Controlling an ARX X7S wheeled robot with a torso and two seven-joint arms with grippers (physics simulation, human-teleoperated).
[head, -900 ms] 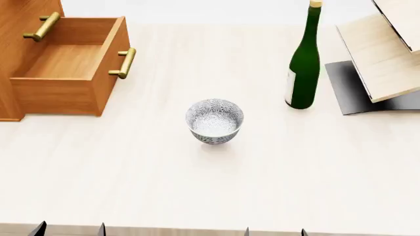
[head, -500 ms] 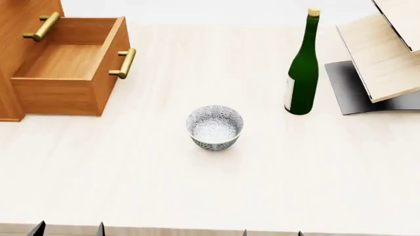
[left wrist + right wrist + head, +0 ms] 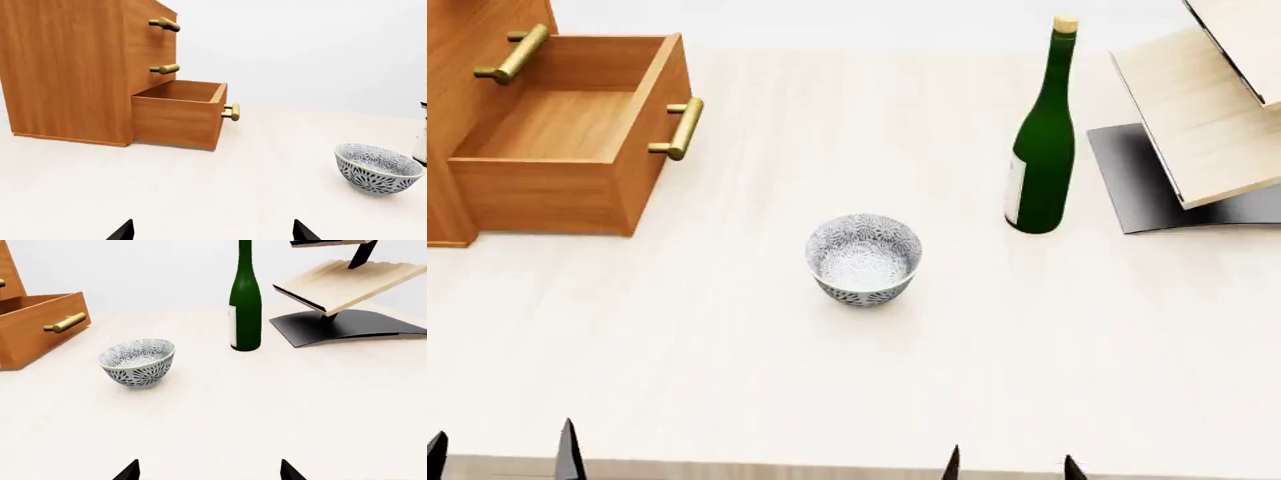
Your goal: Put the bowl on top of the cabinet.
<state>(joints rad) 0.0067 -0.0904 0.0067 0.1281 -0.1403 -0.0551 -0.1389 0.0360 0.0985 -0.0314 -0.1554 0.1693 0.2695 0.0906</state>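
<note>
The speckled blue-grey bowl [image 3: 864,258] stands upright and empty in the middle of the pale table. It also shows as the bowl [image 3: 377,167] in the left wrist view and the bowl [image 3: 137,362] in the right wrist view. The orange-brown cabinet [image 3: 461,60] stands at the far left with its lowest drawer [image 3: 561,130] pulled out; its top is out of the head view. My left gripper [image 3: 501,462] and right gripper [image 3: 1012,468] sit at the table's near edge, both open and empty, well short of the bowl. Only the fingertips show.
A green wine bottle [image 3: 1044,140] stands upright to the right of and behind the bowl. A pale wooden rack [image 3: 1208,110] on a black base [image 3: 1128,165] fills the far right. The open drawer's brass handle [image 3: 681,128] juts toward the table's middle.
The bowl and bottle shifted slightly down in the picture at first. Since then both pairs of fingertips have risen further into view, the left pair shifting left, the right pair slightly right.
</note>
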